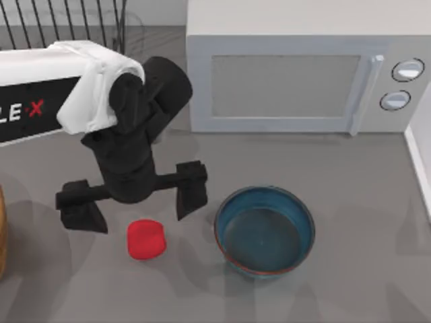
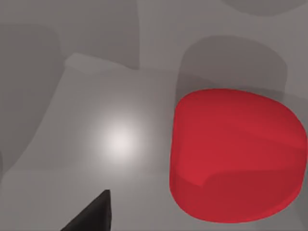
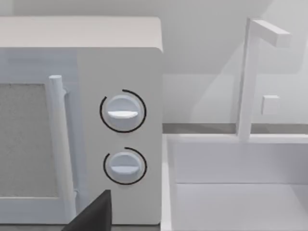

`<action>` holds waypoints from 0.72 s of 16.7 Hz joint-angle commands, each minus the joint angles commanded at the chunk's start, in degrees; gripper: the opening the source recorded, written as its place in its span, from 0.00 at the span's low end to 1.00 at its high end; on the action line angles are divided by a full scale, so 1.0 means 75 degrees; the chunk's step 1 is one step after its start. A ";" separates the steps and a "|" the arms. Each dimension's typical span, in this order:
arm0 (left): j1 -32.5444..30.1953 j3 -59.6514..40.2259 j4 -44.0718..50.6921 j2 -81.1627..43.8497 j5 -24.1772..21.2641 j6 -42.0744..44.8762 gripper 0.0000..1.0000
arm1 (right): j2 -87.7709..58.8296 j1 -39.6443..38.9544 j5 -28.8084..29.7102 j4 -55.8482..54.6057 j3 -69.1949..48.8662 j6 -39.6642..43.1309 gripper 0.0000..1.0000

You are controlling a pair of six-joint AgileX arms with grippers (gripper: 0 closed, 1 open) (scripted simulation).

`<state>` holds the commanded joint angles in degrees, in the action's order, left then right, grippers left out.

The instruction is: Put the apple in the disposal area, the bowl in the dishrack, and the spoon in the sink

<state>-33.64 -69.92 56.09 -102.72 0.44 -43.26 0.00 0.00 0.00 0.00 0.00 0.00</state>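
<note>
The red apple (image 1: 146,239) lies on the grey table, left of the teal-blue bowl (image 1: 264,231) with its reddish-brown rim. My left gripper (image 1: 137,202) hangs open just behind and above the apple, its two black fingers (image 1: 191,190) spread wider than the fruit. In the left wrist view the apple (image 2: 236,156) looms close, apart from the one fingertip (image 2: 91,216) that shows. The black wire dishrack (image 1: 67,20) stands at the back left. The white sink (image 3: 236,183) lies beside the microwave. The spoon is out of view. My right gripper (image 3: 94,214) faces the microwave and sink.
A white microwave (image 1: 303,67) fills the back middle and right of the table, its two dials (image 3: 122,111) near the sink's white faucet (image 3: 250,72). The sink's rim (image 1: 421,158) shows at the right edge. A tan rounded edge (image 1: 2,232) sits at the far left.
</note>
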 joint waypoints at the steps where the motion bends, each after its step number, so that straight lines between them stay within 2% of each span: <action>1: 0.0000 0.0000 0.0000 0.0000 0.0000 0.0000 1.00 | 0.0000 0.0000 0.0000 0.0000 0.0000 0.0000 1.00; 5: 0.0025 0.0213 -0.0325 -0.0147 -0.0001 0.0027 1.00 | 0.0000 0.0000 0.0000 0.0000 0.0000 0.0000 1.00; 12: 0.0026 0.1084 -0.2046 -0.0959 -0.0005 0.0040 1.00 | 0.0000 0.0000 0.0000 0.0000 0.0000 0.0000 1.00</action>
<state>-33.45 -61.79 40.75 -109.91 0.40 -42.96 0.00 0.00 0.00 0.00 0.00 0.00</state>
